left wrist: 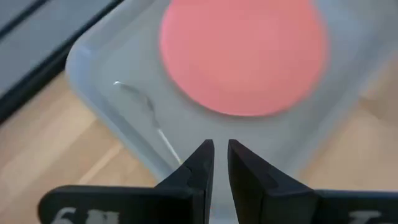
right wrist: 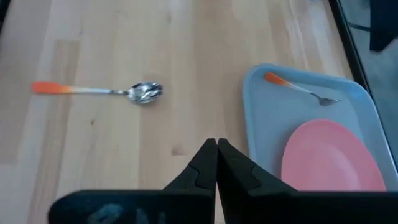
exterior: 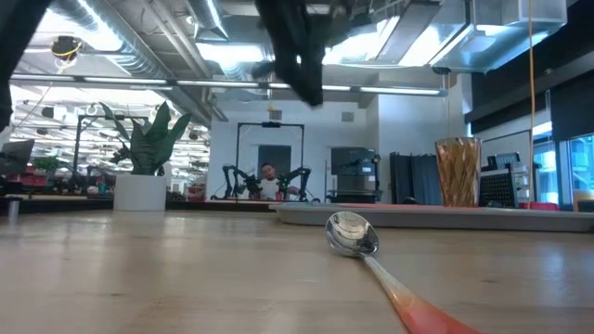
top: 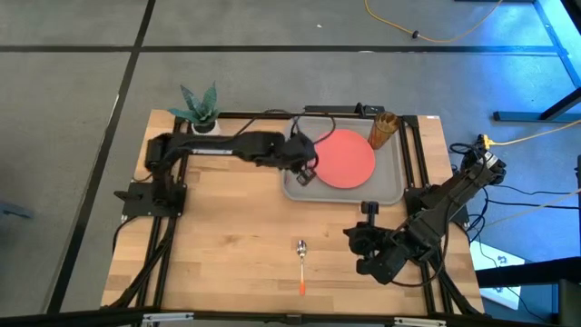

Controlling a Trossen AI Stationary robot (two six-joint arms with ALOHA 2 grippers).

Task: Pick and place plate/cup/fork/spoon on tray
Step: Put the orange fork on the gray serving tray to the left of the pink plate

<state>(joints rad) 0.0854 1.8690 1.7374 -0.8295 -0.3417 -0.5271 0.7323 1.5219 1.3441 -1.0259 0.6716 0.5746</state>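
Observation:
The grey tray [top: 392,186] lies at the table's far right. On it rest the coral plate [top: 347,157], the amber cup [top: 383,129] standing in the far right corner, and the fork [right wrist: 301,89] along the left side, its orange handle toward the near side. The spoon [top: 301,257] lies on the bare wood in front of the tray, bowl toward the far side. My left gripper [left wrist: 221,158] hovers over the tray's left part, above the fork [left wrist: 142,107], with a narrow gap and nothing between its fingers. My right gripper [right wrist: 216,149] hangs shut over the near right of the table.
A white pot with a green plant [top: 201,111] stands at the far left corner. A black frame [top: 413,154] runs along the tray's right side. Bare wood [top: 227,236] stretches left of the spoon and in front of the tray.

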